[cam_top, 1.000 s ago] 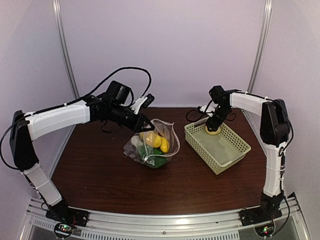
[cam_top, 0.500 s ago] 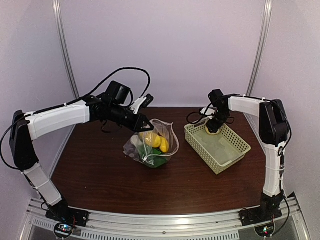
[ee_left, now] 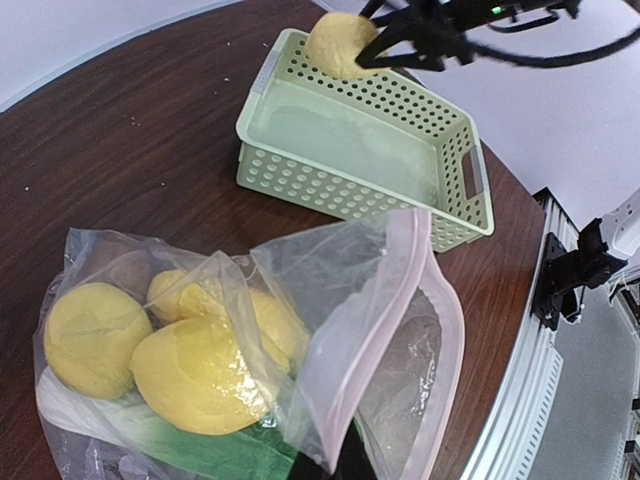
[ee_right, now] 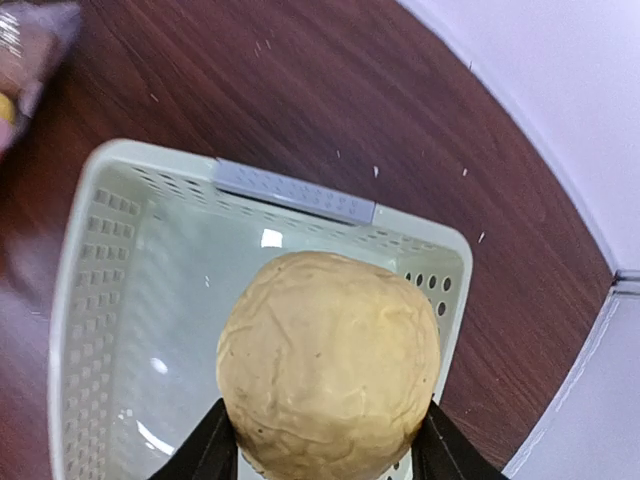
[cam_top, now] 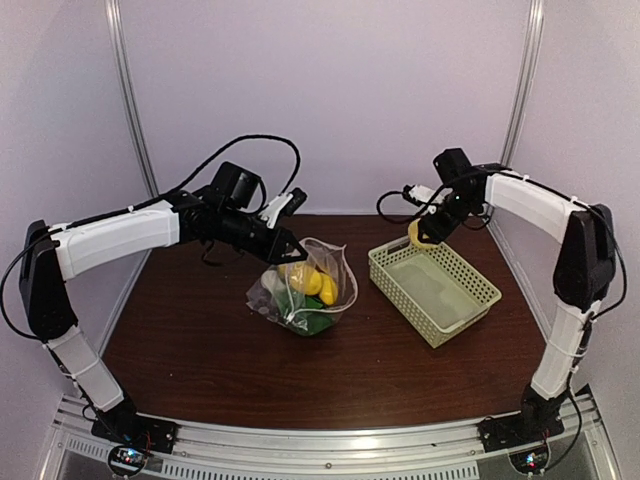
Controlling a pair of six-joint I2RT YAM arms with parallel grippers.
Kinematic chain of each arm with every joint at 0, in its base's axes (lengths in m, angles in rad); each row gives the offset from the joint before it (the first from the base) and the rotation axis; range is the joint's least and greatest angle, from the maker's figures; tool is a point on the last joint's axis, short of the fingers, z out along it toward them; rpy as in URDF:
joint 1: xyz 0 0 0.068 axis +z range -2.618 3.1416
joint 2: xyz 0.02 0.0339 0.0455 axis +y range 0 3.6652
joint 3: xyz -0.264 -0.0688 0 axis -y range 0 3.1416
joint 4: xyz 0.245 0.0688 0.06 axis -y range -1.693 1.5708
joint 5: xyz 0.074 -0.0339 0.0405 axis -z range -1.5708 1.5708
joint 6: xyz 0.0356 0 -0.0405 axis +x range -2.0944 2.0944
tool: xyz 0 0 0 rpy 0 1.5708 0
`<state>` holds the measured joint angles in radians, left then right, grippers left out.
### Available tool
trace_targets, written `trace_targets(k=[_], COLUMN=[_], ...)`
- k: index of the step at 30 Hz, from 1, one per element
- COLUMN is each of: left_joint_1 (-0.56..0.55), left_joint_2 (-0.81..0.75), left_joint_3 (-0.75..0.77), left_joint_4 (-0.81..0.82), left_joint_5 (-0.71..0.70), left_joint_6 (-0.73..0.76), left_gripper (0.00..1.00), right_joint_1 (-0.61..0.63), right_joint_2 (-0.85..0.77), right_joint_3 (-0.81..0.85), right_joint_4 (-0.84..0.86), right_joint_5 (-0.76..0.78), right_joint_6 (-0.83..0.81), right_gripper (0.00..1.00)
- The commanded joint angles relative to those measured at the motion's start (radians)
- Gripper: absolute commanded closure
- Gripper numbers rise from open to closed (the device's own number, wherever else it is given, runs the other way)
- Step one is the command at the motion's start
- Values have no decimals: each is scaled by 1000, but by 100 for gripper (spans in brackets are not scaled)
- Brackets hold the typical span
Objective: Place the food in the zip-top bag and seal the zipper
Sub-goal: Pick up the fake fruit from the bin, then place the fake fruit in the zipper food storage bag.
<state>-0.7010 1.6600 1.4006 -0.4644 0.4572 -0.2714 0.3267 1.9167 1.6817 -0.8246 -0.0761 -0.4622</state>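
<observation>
The pale bumpy potato hangs just above the far corner of the green basket, and my right gripper is shut on it, one dark finger on each side. From above, the potato shows at the right gripper. The clear zip-top bag lies mid-table with yellow lemon-like pieces and a green leafy vegetable inside. My left gripper is shut on the bag's mouth edge, holding the zipper strip up and the mouth open.
The pale green lattice basket stands right of the bag, with nothing else inside it. Cabinet walls close in the back and both sides. A metal rail runs along the near edge by the arm bases.
My right gripper has narrowed onto the potato and lifted it up out of the basket's far corner. The left arm and the bag have not moved.
</observation>
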Motion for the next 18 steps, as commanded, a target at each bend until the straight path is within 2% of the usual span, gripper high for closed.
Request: trace_targets(k=[1, 3, 8, 14, 18], left_joint_1=[20, 25, 38, 41, 43], left_joint_2=[13, 14, 12, 3, -17], left_joint_3=[-5, -4, -8, -10, -17], left_joint_4=[47, 46, 56, 61, 78], left_joint_5=[11, 16, 22, 42, 55], left_joint_6=[-3, -6, -7, -7, 0], left_gripper=[100, 100, 100, 100, 100], right_joint_1=[32, 81, 267, 412, 490], right_joint_2=[-183, -204, -179, -110, -21], right_joint_3=[24, 55, 223, 322, 390], right_joint_4=[-87, -131, -345, -424, -433], right_joint_5=[-255, -343, -522, -605, -614], right_joint_6=[47, 35, -129, -222, -212], right_gripper=[61, 61, 61, 59, 59])
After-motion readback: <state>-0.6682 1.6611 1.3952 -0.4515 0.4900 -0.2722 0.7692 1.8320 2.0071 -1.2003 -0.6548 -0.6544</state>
